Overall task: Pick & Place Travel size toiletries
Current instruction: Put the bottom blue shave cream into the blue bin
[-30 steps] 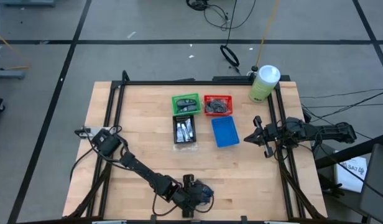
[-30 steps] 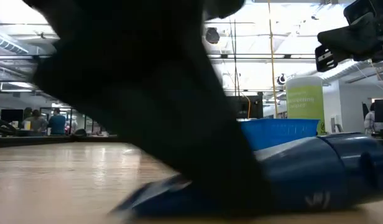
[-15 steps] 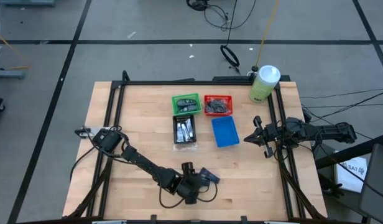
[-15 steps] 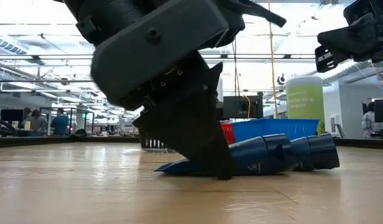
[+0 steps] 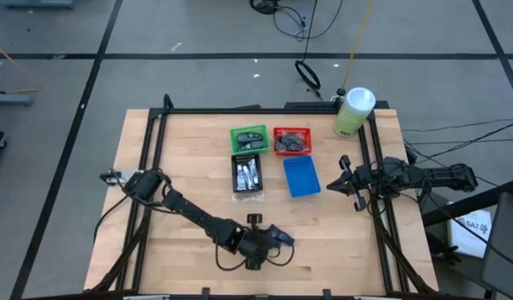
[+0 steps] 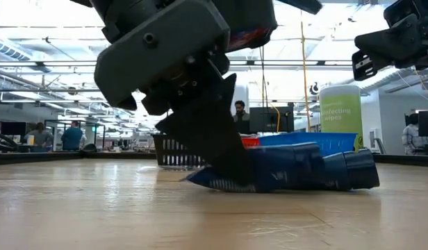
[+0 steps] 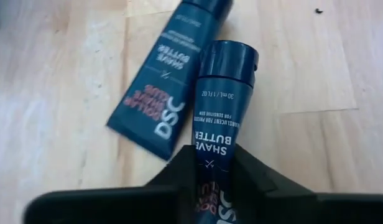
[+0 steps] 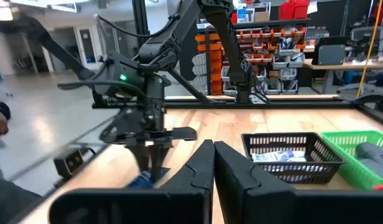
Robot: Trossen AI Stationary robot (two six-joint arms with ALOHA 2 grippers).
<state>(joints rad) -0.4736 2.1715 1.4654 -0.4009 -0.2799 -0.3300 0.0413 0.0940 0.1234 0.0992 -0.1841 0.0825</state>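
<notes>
Two dark navy travel-size tubes lie side by side on the wood near the table's front middle (image 5: 279, 237). One tube (image 7: 220, 118) runs between the fingers of my left gripper (image 5: 258, 243), which is shut on it. The other tube (image 7: 170, 81) lies beside it, untouched, flat on the table. In the low view both tubes (image 6: 304, 170) rest on the wood behind the left finger (image 6: 214, 132). My right gripper (image 5: 346, 179) hangs shut above the table's right edge, holding nothing. My left gripper pinches the nearer tube between its two fingers, on the two side edges of its flat lower half (image 7: 211, 163), toward the crimped end. The fingers come from above, slanting down, one on either side of the tube. The tube lies on the table, its cap end (image 7: 229, 59) pointing away.
Small bins stand at the table's far middle: green (image 5: 249, 138), red (image 5: 291, 140), a black basket with tubes (image 5: 247, 175) and a blue one (image 5: 301, 177). A large pale-green bottle (image 5: 354, 112) stands at the far right corner. Bare wood lies between the tubes and the bins.
My left gripper has gone from the near edge a short way toward the far edge. The two navy tubes have slid along the table with it, away from the near edge, and now lie a little right of the gripper.
</notes>
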